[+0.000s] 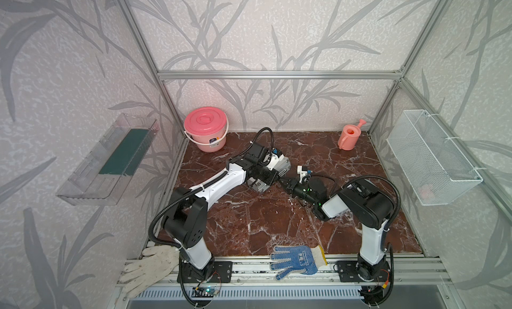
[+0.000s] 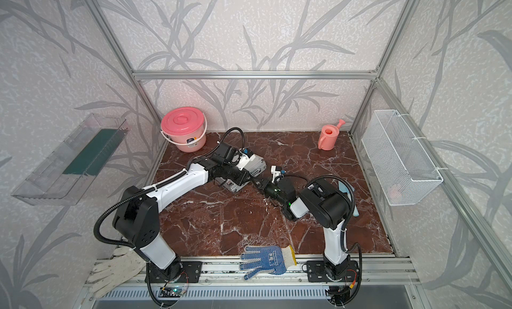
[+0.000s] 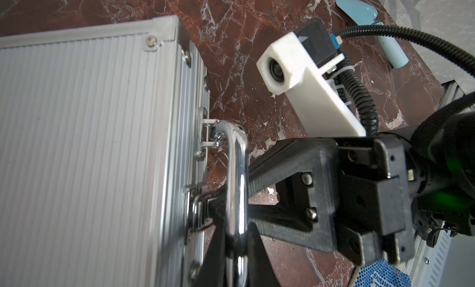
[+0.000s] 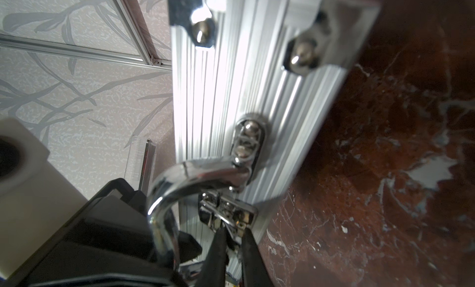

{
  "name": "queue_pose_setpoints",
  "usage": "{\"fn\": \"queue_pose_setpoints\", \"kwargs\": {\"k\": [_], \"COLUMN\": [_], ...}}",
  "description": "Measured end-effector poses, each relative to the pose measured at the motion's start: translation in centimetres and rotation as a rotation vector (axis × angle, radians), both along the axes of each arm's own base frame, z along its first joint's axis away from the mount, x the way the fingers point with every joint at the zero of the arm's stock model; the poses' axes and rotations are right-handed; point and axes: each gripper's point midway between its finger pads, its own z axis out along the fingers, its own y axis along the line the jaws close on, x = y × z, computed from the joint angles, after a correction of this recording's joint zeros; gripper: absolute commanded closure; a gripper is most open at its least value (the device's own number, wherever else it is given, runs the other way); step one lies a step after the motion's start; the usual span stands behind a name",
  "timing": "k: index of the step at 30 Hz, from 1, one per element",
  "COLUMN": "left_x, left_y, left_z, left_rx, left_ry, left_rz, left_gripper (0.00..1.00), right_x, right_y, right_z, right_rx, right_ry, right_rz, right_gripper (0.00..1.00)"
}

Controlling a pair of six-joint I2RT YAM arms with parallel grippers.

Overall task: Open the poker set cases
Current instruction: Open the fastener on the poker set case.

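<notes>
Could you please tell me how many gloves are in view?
2. A white glove lies on the front rail by the left arm's base; a blue-dotted glove straddles the table's front edge between the arm bases. The arms could hide more.

You've got a red-brown marble tabletop [image 1: 249, 219] with the silver case [image 1: 284, 168] lying mid-table. Behind the case to the left sits a pink lidded bucket [image 1: 205, 129], back-right a pink watering can [image 1: 348, 138]. In front, a blue-dotted glove [image 1: 297, 259] overhangs the edge.

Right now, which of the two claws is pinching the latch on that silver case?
The right gripper: its tips are closed on the latch, while the left gripper is clamped around the chrome handle.
</notes>
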Motion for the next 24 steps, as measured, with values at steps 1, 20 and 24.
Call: {"fn": "queue_pose_setpoints", "kwargs": {"k": [1, 20, 24], "left_x": [0.0, -1.5, -2.0], "left_y": [0.0, -1.7, -2.3], "left_z": [-0.1, -1.4, -1.6], "left_rx": [-0.001, -0.012, -0.015], "left_ry": [0.0, -0.004, 0.0], "left_rz": [0.0, -0.043, -0.063], "left_gripper": [1.0, 1.0, 1.0], "right_x": [0.0, -0.9, -1.5], "right_y": [-0.1, -2.0, -2.7], "right_z": [0.0, -0.9, -0.8], "right_rx": [-0.002, -0.07, -0.113], "right_ry": [0.002, 0.062, 0.091], "right_rz": [-0.002, -0.009, -0.005], "right_gripper": [0.87, 0.87, 0.86]}}
